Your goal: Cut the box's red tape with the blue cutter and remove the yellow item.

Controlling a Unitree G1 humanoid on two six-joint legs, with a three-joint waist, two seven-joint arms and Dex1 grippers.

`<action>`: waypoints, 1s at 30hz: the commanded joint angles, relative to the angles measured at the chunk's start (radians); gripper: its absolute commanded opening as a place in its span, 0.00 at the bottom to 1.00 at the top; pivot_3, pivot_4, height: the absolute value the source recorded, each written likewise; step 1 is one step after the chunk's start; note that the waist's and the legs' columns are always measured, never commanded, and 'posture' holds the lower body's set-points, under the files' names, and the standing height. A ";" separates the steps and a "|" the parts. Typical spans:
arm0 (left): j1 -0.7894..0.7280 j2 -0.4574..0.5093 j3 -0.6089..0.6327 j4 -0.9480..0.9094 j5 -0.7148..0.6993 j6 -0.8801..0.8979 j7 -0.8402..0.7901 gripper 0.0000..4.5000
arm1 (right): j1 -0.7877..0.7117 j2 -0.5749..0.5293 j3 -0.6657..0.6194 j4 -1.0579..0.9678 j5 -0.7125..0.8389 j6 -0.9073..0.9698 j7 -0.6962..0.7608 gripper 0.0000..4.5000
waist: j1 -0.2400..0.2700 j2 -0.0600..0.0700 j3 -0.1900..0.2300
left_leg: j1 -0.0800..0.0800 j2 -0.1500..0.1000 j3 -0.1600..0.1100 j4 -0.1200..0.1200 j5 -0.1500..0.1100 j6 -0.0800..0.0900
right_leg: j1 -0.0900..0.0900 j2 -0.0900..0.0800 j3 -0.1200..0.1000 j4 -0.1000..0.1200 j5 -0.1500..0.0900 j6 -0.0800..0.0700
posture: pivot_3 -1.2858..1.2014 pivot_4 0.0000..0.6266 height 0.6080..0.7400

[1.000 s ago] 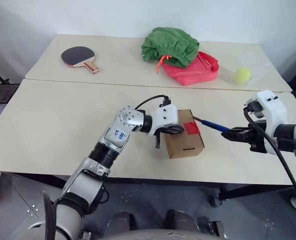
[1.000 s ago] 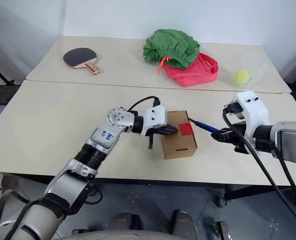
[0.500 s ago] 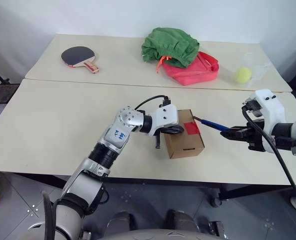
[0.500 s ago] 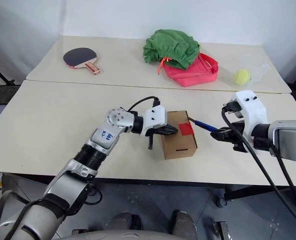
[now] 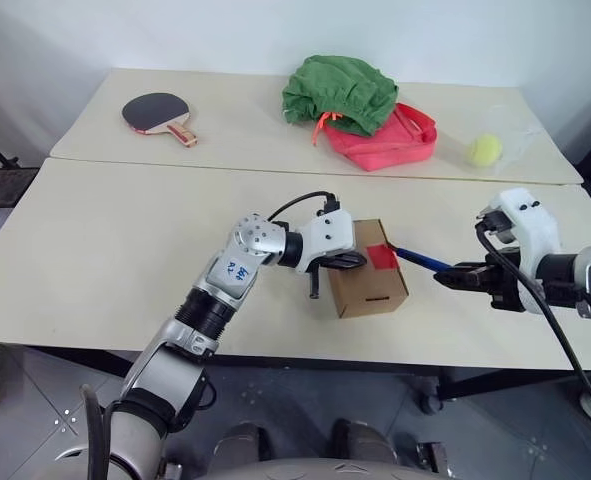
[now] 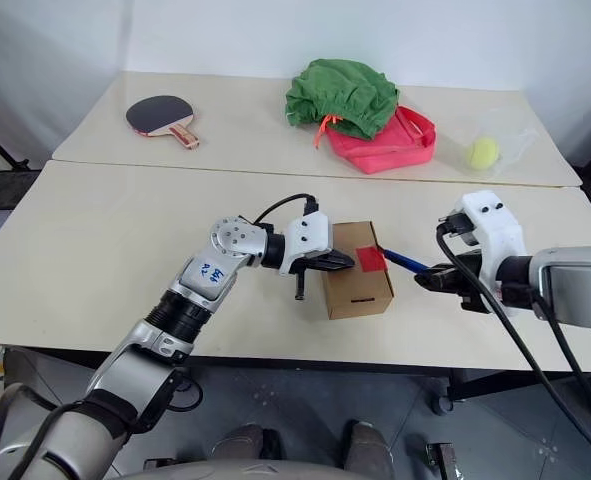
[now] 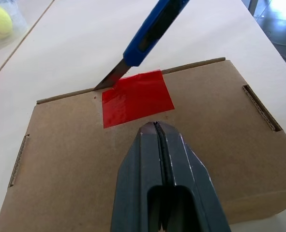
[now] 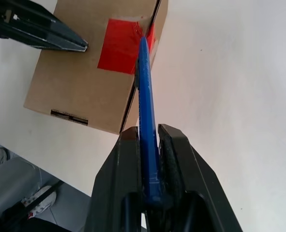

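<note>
From your head view, the box (image 5: 368,268) sits on the bench (image 5: 105,240), left gripper (image 5: 347,260) pinning its lid. Left wrist view: fingers (image 7: 152,159) clenched empty, blade at the red tape (image 7: 137,96); a slip could strike them. Right wrist view: right gripper (image 8: 149,145) clamps the blue cutter (image 8: 146,111); shoving may skid the box.

The left hand (image 5: 347,260) is a white housing with two black fingers (image 7: 157,183), behind a round silver wrist joint and a ribbed black-and-silver forearm bearing a blue handwritten label. The right hand (image 6: 427,278) is likewise white and black. Black cables loop over both.
</note>
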 commanded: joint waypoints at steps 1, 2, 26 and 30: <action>0.045 0.005 -0.041 0.019 0.024 0.033 -0.007 0.00 | 0.000 -0.038 0.009 -0.016 0.020 0.027 0.044 0.06 | 0.000 0.000 0.000 | 0.000 0.000 0.000 0.000 0.000 0.000 | 0.000 0.000 0.000 0.000 0.000 0.000 | 0.52 0.24 1.00; 0.046 0.004 -0.042 0.017 0.025 0.034 -0.006 0.00 | -0.002 -0.046 0.013 -0.010 0.020 0.032 0.052 0.06 | 0.000 0.000 0.000 | 0.000 0.000 0.000 0.000 0.000 0.000 | 0.000 0.000 0.000 0.000 0.000 0.000 | 0.52 0.24 1.00; 0.064 -0.014 -0.089 0.011 0.055 0.038 0.015 0.00 | -0.199 -0.101 0.237 0.061 0.020 0.170 0.234 0.06 | 0.000 0.003 -0.002 | 0.000 0.001 0.000 0.000 0.000 0.000 | 0.000 0.000 0.000 -0.001 0.000 0.000 | 0.52 0.24 1.00; 0.067 -0.019 -0.096 0.009 0.059 0.049 0.019 0.00 | -0.186 -0.149 0.233 0.042 0.020 0.167 0.287 0.06 | 0.001 0.003 -0.002 | 0.000 0.001 0.000 0.000 0.000 0.000 | 0.000 0.000 -0.001 -0.001 0.000 0.000 | 0.52 0.24 1.00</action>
